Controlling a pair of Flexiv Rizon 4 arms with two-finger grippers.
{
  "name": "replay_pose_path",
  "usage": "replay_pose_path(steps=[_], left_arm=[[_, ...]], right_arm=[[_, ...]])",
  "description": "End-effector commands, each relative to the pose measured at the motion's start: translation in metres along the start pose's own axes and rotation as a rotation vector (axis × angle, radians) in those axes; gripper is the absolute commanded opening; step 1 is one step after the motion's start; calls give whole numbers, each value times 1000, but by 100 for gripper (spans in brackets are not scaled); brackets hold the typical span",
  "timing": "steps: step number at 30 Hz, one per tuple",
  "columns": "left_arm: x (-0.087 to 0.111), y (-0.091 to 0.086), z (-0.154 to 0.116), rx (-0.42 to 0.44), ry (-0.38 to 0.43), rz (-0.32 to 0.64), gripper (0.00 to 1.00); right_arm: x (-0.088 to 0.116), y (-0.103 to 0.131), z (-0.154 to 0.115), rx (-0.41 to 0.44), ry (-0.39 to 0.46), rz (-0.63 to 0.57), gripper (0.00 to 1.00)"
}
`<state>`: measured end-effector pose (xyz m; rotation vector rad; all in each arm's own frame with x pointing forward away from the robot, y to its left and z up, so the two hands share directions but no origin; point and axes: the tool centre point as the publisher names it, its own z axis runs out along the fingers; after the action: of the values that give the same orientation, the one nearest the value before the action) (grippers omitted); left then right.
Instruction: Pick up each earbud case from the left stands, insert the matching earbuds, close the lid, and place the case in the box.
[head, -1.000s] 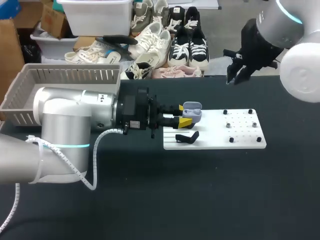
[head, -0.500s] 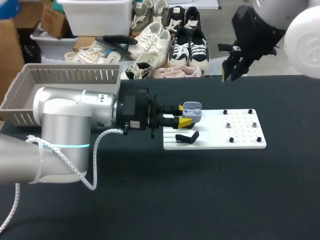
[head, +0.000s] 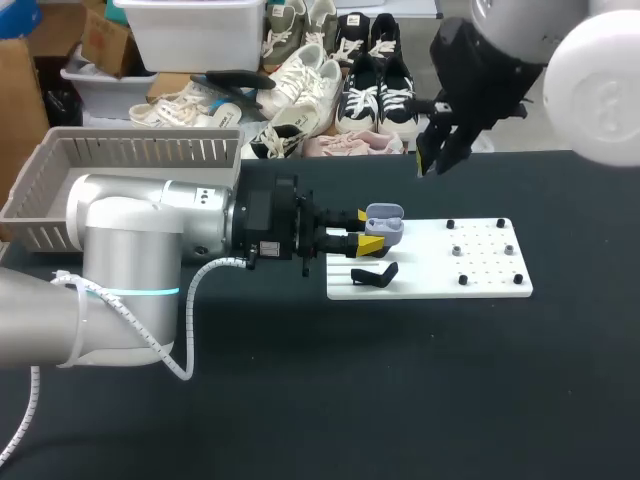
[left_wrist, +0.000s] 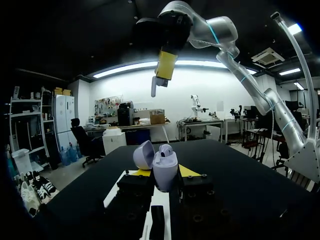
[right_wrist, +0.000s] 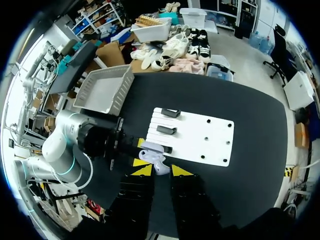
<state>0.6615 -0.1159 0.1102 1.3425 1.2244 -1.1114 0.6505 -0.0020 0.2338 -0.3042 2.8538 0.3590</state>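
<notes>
Head view, from the left: a grey slatted plastic basket (head: 60, 160) sits at the table's far left edge. Beside it my silver left arm lies across the dark matte tabletop. My left pincer (head: 367, 230) is clamped from both sides on a pale lilac rounded plastic earbud case (head: 386, 224), its smooth lid hinged open, over the left end of a flat white board (head: 490, 280). A small black stand (head: 375, 273) rests there. Farther right, my right pincer (head: 432, 165) hangs high above the table's far edge, pinching a small glossy white earbud (left_wrist: 154, 90).
</notes>
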Motion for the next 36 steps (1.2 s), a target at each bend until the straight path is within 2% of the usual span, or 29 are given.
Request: replay_pose_path(steps=[1, 5, 23, 24, 27, 36], left_arm=[[0, 0, 0, 0, 0, 0, 0], [0, 0, 0, 0, 0, 0, 0], [0, 0, 0, 0, 0, 0, 0], [0, 0, 0, 0, 0, 0, 0], [0, 0, 0, 0, 0, 0, 0], [0, 0, 0, 0, 0, 0, 0]], right_arm=[[7, 14, 1, 15, -10, 5, 0], [12, 23, 3, 44, -35, 22, 0], [14, 27, 3, 34, -31, 17, 0], [15, 29, 5, 16, -24, 21, 0], [20, 33, 14, 38, -2, 6, 0], [25, 46, 34, 30, 26, -10, 0]])
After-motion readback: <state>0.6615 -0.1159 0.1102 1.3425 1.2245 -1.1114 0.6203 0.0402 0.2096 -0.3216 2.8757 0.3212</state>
